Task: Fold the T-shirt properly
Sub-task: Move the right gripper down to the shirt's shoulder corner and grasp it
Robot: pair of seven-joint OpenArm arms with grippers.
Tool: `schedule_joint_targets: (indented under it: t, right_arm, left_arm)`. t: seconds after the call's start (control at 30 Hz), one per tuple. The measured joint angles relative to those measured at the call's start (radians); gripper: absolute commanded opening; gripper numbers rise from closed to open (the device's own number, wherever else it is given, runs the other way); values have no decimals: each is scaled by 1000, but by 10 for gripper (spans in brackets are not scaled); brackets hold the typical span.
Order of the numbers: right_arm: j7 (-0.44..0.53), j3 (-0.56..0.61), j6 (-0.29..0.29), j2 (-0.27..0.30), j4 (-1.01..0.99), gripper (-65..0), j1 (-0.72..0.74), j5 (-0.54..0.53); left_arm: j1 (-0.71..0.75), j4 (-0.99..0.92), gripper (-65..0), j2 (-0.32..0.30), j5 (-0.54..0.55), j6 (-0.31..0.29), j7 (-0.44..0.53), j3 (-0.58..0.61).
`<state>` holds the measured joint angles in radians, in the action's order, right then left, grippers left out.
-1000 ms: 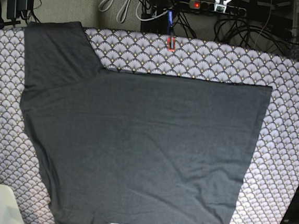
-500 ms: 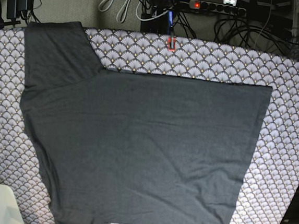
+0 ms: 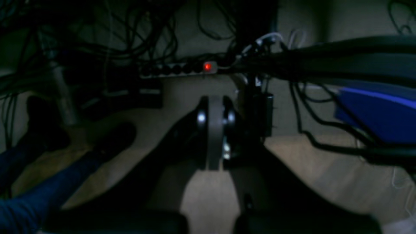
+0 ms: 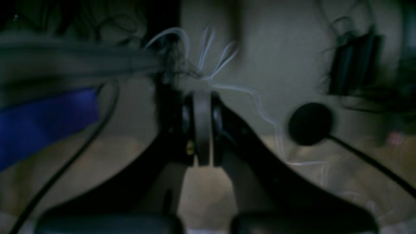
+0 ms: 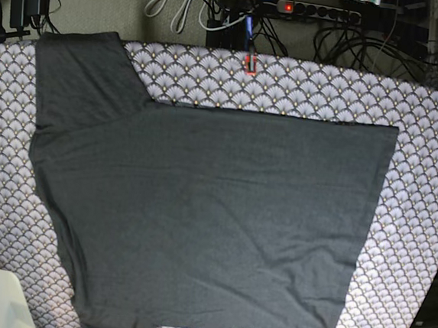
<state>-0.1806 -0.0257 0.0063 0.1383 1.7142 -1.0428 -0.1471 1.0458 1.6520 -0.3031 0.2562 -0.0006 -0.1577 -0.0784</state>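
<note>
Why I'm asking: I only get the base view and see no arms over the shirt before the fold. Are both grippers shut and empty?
Observer: The left gripper is shut, jaws pressed together with nothing between them.
Operator: And the other one?
Observer: The right gripper is shut too, and empty.
Operator: Is either of them close to the T-shirt?
Observer: No part of it shows in either wrist view. The left wrist view faces the power strip off the table.
</note>
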Motion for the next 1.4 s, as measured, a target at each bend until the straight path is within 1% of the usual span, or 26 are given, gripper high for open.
schedule_joint_targets:
  t: [0.03,0.07,0.1,0.13,0.17,0.2,0.27,0.3,0.37,0.47,0.6,0.63,0.7,0.73,0.77,0.8,0.83,0.87,0.93,1.0,1.03,1.1,1.17,1.27,1.33,1.4]
  right_arm:
    - [-18,-29,-3,1,57,-650,-30,1]
    - [-66,-57,-4,6,114,-650,-50,5]
    - [-128,-89,-4,10,171,-650,-61,1]
    - [-168,-120,-3,7,224,-650,-65,0]
    - [-212,-148,-2,6,279,-650,-66,-1]
    - [-223,-169,-2,8,311,-650,-62,1]
    - [-275,-197,0,21,308,-650,-33,-5]
    - [-289,-200,3,40,299,-650,-24,-7]
    - [-269,-208,3,64,304,-650,-27,-6]
    - [-280,-211,1,77,306,-650,9,-7]
    - [-280,-211,3,77,306,-650,107,-8]
    - [-296,-210,12,78,307,-650,134,-9]
    - [-359,-216,68,80,306,-650,197,-8]
    - [-394,-234,119,77,306,-650,236,-11]
    - [-419,-257,158,72,306,-650,272,-11]
    - [-449,-289,185,64,306,-650,313,-10]
    - [-475,-320,227,58,306,-649,351,-5]
    - [-510,-356,290,53,306,-649,388,-5]
    - [-560,-431,369,39,304,-649,455,-11]
    - [-625,-504,443,45,302,-644,531,-2]
    - [-644,-528,462,47,302,-633,558,4]
    - [-695,-568,531,50,301,-582,613,0]
    - [-731,-581,561,50,301,-514,643,2]
    - [-746,-579,566,43,291,-399,653,0]
    - [-748,-568,566,42,255,-344,654,5]
    - [-750,-548,567,42,215,-315,652,6]
  left_arm:
    - [29,51,-647,3,-1,5,-3,-32]
    - [47,100,-647,7,-2,16,-3,-57]
    - [59,144,-647,15,-4,14,-13,-83]
    - [62,185,-647,20,0,3,-39,-103]
    - [67,229,-647,24,0,4,-74,-118]
    - [72,264,-647,23,6,-3,-98,-130]
    - [76,317,-647,21,7,-1,-168,-147]
    - [76,330,-647,19,7,0,-177,-152]
    - [72,338,-647,22,7,0,-180,-163]
    - [69,338,-647,23,7,-2,-183,-169]
    - [42,339,-647,23,8,-2,-189,-170]
    - [36,342,-647,22,7,-2,-188,-172]
    - [36,345,-647,23,7,-2,-183,-175]
    - [34,345,-647,24,7,-2,-187,-174]
    - [34,345,-647,26,7,-2,-190,-174]
    - [33,345,-647,25,7,-2,-190,-174]
    - [30,345,-647,24,7,-1,-190,-174]
    - [27,345,-647,22,8,1,-190,-174]
    - [25,345,-647,23,8,1,-190,-175]
    - [16,345,-647,23,8,0,-190,-174]
    - [10,345,-646,23,8,1,-190,-174]
    - [-2,345,-646,35,8,1,-190,-175]
    - [-8,345,-646,59,9,-5,-190,-192]
    - [-18,344,-646,94,10,-2,-191,-230]
    - [-30,344,-645,109,10,-3,-190,-257]
    - [-29,344,-645,116,10,-3,-190,-274]
